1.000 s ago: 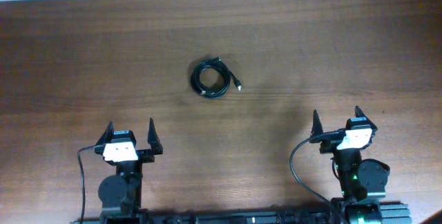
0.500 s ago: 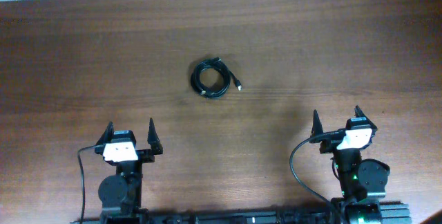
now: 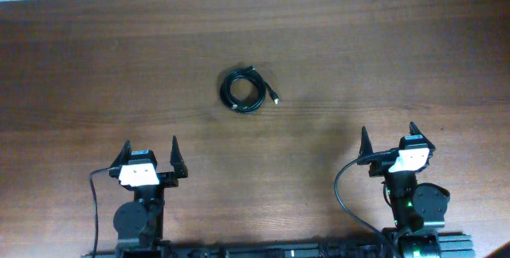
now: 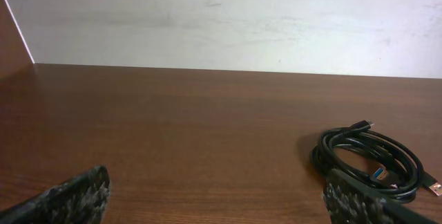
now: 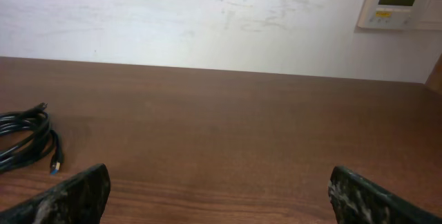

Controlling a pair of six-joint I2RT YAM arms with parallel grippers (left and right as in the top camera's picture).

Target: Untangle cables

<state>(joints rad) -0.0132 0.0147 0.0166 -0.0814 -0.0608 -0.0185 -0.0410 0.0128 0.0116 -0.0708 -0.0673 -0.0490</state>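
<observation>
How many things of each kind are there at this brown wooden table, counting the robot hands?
Small coil of thin black cables: 1
Black two-finger robot hands: 2 (left hand, right hand, both open and empty)
Total: 3

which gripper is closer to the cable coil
Left. In the overhead view the left gripper sits below-left of the coil; the right gripper is below-right, farther off.

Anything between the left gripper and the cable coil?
Nothing. The overhead view shows only bare table between the left gripper and the cables, which lie coiled ahead and to its right.
</observation>
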